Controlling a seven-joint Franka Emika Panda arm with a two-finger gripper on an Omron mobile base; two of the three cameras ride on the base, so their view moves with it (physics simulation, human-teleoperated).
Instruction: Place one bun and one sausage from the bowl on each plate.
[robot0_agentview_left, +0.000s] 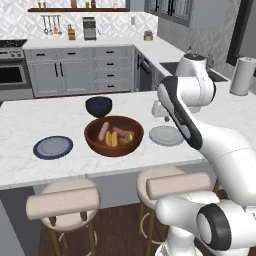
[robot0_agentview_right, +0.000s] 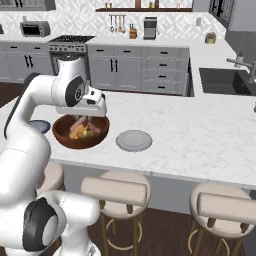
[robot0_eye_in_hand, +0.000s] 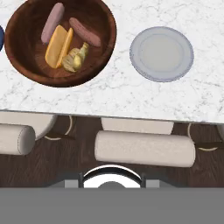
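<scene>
The reddish-brown wooden bowl (robot0_agentview_left: 90, 136) (robot0_agentview_right: 60, 138) (robot0_eye_in_hand: 26, 22) stands mid-counter. In it lie two sausages (robot0_eye_in_hand: 52, 21) (robot0_eye_in_hand: 85, 32), two yellow-orange buns (robot0_eye_in_hand: 59, 45) side by side, and a lumpy yellow-green piece (robot0_eye_in_hand: 76, 59). A blue-rimmed plate (robot0_agentview_left: 53, 147) sits bare to the bowl's left. The pale plate (robot0_agentview_left: 166, 135) (robot0_agentview_right: 134, 140) (robot0_eye_in_hand: 162, 53) lies bare to its right. My gripper (robot0_agentview_left: 159, 112) (robot0_agentview_right: 98, 109) hangs high between bowl and pale plate, open, with nothing seen in it.
A small dark blue bowl (robot0_agentview_left: 98, 105) stands just behind the wooden one. Three padded stools (robot0_agentview_left: 62, 202) (robot0_agentview_left: 177, 185) are tucked under the counter's near edge. A paper towel roll (robot0_agentview_left: 242, 76) and a sink (robot0_agentview_right: 220, 81) lie off to the right.
</scene>
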